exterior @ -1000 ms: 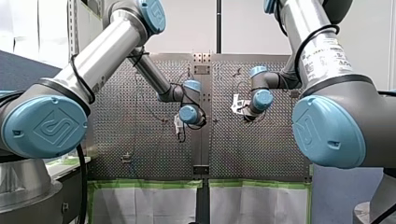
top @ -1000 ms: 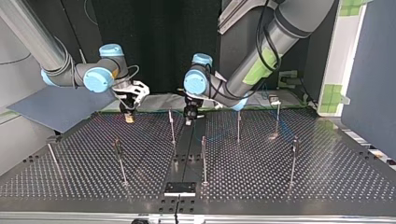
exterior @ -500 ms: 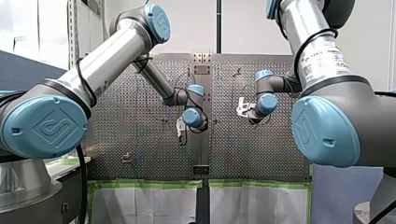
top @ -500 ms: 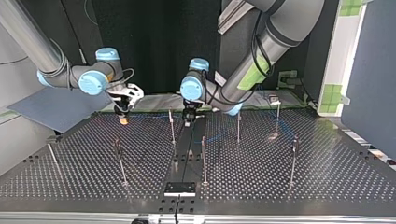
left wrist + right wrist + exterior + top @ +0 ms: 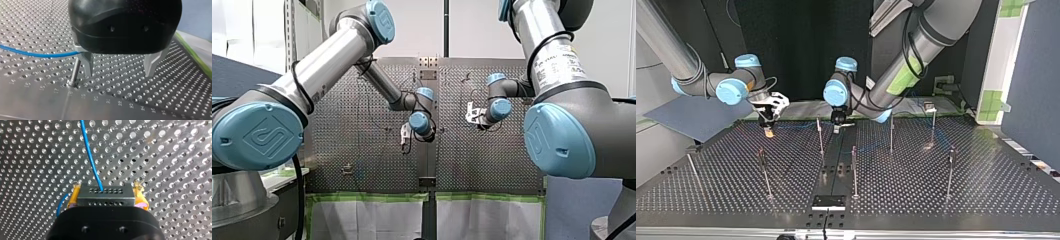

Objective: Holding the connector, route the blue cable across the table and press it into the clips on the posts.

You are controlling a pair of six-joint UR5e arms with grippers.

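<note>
In the right wrist view my right gripper (image 5: 106,191) is shut on the grey connector (image 5: 106,197), which sits between its yellow pads (image 5: 140,196). The blue cable (image 5: 88,152) leaves the connector and runs ahead over the perforated table. In the left wrist view my left gripper (image 5: 120,73) is open, its metal fingers (image 5: 151,63) wide apart with nothing between them. A thin post (image 5: 75,72) stands just beside one finger, and the blue cable (image 5: 37,53) reaches it from the side. In the top view my right gripper (image 5: 768,129) is at the left and my left gripper (image 5: 838,125) near the middle.
Several thin posts stand on the table in the top view, among them post (image 5: 820,135), post (image 5: 891,132) and post (image 5: 854,170). A black block (image 5: 828,202) sits at the near edge. Green-taped sheets border the far side.
My left gripper's fingers have opened and the arm has shifted slightly toward the top view's left. My right gripper has carried the connector a little toward that view's left.
</note>
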